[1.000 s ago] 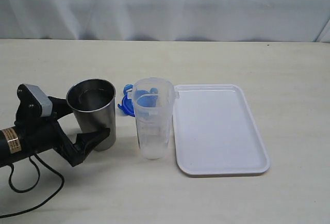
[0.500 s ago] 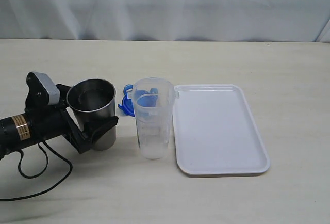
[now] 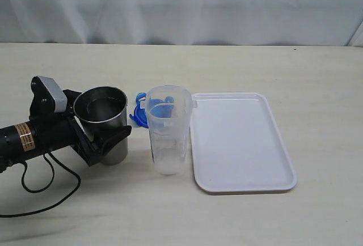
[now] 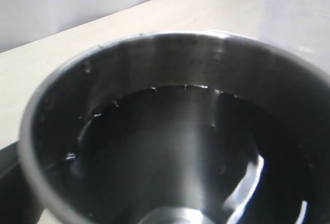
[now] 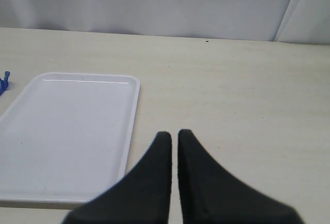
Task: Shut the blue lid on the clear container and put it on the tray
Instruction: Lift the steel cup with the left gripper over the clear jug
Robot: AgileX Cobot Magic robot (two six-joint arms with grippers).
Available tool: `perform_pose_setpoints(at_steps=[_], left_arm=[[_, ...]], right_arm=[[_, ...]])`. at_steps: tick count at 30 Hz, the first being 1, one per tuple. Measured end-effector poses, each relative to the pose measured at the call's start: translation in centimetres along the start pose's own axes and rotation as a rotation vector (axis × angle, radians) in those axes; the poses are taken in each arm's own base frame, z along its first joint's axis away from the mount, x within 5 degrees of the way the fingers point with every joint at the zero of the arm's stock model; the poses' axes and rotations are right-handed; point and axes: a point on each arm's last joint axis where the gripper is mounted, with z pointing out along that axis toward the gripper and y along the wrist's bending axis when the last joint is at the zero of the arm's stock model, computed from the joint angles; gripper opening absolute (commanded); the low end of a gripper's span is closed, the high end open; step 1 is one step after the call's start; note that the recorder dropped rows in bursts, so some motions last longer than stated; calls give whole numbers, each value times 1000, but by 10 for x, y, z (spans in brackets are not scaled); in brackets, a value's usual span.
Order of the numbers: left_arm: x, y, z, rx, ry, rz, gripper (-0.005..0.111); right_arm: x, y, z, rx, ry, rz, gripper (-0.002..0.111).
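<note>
Left gripper (image 3: 105, 120) fingers (image 3: 111, 142) spread wide either side of steel cup (image 3: 115, 120); contact can't be told. Right gripper (image 5: 174, 136) fingers pressed together above table (image 3: 283, 64). Clear container (image 3: 168, 135) upright, lidless, just beside tray (image 3: 244, 144). Blue lid (image 3: 138, 115) lies on table behind container.

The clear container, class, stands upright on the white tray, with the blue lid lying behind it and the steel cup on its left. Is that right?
Not quite. The exterior view shows the clear container standing upright on the table, just left of the tray, not on it. The blue lid does lie behind it, and the steel cup is on its left.
</note>
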Motion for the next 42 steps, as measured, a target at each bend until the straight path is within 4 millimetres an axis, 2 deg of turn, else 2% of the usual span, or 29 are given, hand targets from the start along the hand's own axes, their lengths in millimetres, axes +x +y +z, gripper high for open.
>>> perform_pose_setpoints(at_steps=[2, 6, 15, 28, 35, 42], left_arm=[[0, 0, 0, 0, 0, 0, 88], [0, -1, 0, 7, 1, -7, 66], [0, 0, 0, 4, -1, -19, -1], [-4, -2, 1, 45, 18, 21, 0], [-21, -1, -2, 38, 11, 50, 0], [-38, 9, 3, 30, -42, 47, 0]], right_arm=[[0, 0, 0, 0, 0, 0, 5], [0, 0, 0, 0, 0, 0, 5], [0, 0, 0, 0, 0, 0, 5], [0, 0, 0, 0, 0, 0, 5], [0, 0, 0, 0, 0, 0, 5], [0, 0, 0, 0, 0, 0, 5]])
